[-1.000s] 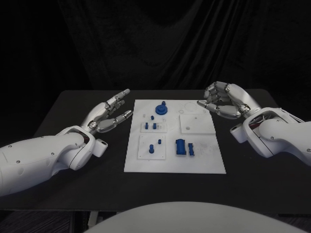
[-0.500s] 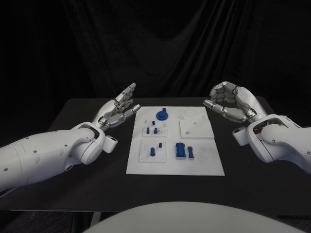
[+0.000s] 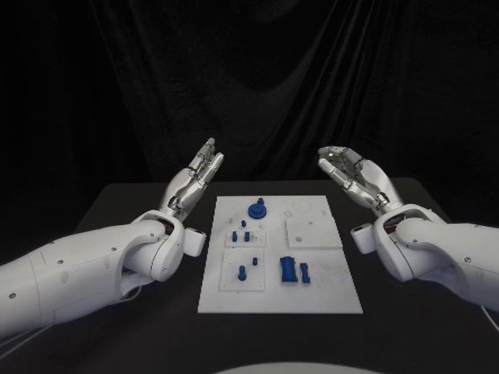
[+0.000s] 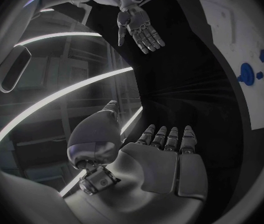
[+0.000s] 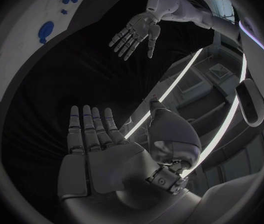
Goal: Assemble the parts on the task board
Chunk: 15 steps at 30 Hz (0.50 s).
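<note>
White task board (image 3: 281, 290) lies mid-table with its blue parts (image 3: 290, 269) resting on it, while the left hand (image 3: 196, 178) and right hand (image 3: 351, 176), both released and empty, have lifted clear toward the far side, leaving assembly unattended.

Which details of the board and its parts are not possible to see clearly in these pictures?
- Parts: too small in the head view to tell their fine details, or exactly how they fit in any holes.
- Board in the left wrist view: cut off by the circle's rim, and the fisheye bends it.
- Board in the right wrist view: a curved strip at the rim, with blue parts as mere spots.
- Board's pale markings: too faint to read.
</note>
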Each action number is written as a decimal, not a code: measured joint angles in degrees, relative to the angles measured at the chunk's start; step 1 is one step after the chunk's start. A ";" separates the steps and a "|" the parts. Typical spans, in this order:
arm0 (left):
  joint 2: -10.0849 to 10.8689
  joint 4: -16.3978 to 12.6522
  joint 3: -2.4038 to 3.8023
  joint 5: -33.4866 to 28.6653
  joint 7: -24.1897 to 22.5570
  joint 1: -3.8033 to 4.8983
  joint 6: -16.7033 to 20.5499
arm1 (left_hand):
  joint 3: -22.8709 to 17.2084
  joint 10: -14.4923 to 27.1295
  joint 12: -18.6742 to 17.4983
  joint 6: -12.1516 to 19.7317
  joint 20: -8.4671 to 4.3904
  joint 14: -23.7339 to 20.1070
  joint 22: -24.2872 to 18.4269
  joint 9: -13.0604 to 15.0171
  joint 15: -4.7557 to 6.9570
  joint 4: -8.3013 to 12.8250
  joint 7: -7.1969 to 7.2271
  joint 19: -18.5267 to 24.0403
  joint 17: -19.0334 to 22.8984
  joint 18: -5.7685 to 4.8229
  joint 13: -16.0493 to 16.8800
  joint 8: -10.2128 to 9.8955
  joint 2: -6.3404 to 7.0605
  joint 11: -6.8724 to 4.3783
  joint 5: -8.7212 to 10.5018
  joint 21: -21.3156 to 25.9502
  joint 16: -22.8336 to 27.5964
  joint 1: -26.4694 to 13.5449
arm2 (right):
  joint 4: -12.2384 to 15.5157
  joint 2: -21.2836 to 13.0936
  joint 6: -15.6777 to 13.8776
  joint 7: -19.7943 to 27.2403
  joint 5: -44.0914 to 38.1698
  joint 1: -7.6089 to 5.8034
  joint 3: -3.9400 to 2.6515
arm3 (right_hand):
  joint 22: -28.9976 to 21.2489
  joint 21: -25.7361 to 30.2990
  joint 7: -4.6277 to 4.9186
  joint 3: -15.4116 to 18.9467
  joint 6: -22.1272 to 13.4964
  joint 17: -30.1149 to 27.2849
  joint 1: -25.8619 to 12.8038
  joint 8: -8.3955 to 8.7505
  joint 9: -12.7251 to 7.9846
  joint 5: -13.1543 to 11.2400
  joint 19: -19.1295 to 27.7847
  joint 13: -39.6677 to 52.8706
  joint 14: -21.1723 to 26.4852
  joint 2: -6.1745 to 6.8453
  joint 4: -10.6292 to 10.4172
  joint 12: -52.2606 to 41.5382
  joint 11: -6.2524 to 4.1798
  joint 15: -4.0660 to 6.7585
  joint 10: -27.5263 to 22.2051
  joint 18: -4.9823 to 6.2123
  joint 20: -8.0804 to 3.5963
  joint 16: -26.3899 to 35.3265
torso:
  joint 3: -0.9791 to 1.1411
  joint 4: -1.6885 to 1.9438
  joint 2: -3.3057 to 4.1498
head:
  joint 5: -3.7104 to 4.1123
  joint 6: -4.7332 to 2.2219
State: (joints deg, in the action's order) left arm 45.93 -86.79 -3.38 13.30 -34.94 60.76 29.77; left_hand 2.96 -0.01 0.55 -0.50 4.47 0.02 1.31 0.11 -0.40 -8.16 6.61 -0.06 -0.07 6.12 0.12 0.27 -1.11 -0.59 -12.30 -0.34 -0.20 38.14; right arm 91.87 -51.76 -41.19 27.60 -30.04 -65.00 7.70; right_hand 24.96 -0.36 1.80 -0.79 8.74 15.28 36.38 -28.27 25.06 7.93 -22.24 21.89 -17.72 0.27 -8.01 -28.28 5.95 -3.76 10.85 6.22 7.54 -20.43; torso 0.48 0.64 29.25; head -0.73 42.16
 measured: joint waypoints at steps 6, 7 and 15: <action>-0.97 -2.36 2.75 -6.66 2.57 -0.41 7.12 | -1.92 0.00 -0.23 0.28 -2.83 0.00 -0.85 -0.04 0.00 1.78 -1.95 0.02 -0.01 -1.84 -0.05 0.00 0.69 0.00 2.76 0.00 0.00 -8.62 | -0.92 3.67 -0.49 0.49 10.20 2.35 -4.01 | -5.64 0.00 -1.23 0.49 -1.83 -3.46 -8.19 6.39 -5.66 -1.82 5.06 -4.95 4.06 -0.17 1.76 6.39 -2.66 2.36 -2.72 -2.59 -1.68 4.57 | -0.25 -0.32 0.98 | 0.46 -4.66; -1.01 -2.51 2.89 -7.22 2.82 -0.45 7.71 | -2.07 0.00 -0.23 0.29 -2.84 0.00 -0.89 -0.04 0.00 1.93 -2.37 0.02 -0.01 -2.26 -0.05 0.00 0.73 0.00 2.99 0.00 0.00 -9.34 | -0.99 3.98 -0.56 0.54 11.23 2.57 -4.36 | -6.16 0.00 -1.35 0.62 -1.93 -3.76 -8.95 6.99 -6.18 -1.98 5.48 -5.40 4.46 -0.18 1.88 7.00 -3.01 2.47 -2.92 -2.71 -1.87 5.03 | -0.26 -0.34 1.02 | 0.48 -4.85; -1.17 -3.01 3.30 -11.33 4.66 -0.53 12.00 | -2.74 0.00 -0.22 0.43 -3.85 0.00 -1.14 -0.04 0.00 5.23 -5.34 0.02 -0.02 -4.50 -0.06 0.00 1.00 0.00 5.64 0.00 0.00 -17.56 | -1.74 6.67 -1.37 1.17 22.65 4.42 -7.22 | -11.50 0.00 -1.64 0.72 -4.73 -7.03 -16.73 13.02 -11.55 -5.70 10.12 -10.08 8.17 -0.26 5.31 13.04 -5.31 3.44 -5.06 -4.92 -5.77 9.40 | -0.43 -0.59 1.75 | 0.74 -7.60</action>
State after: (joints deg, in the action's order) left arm 44.76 -89.80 -0.09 1.97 -30.29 60.23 41.77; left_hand 0.23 -0.01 0.33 -0.08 0.61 0.02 0.17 0.07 -0.40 -2.93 1.27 -0.04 -0.09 1.62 0.06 0.28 -0.11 -0.59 -6.66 -0.34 -0.21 20.58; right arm 90.13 -45.08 -42.56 28.77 -7.39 -60.58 0.47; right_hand 13.46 -0.36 0.16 -0.07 4.01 8.25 19.64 -15.24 13.51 2.23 -12.12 11.80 -9.56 0.00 -2.70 -15.24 0.64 -0.32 5.79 1.31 1.77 -11.03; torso 0.05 0.05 31.00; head 0.02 34.56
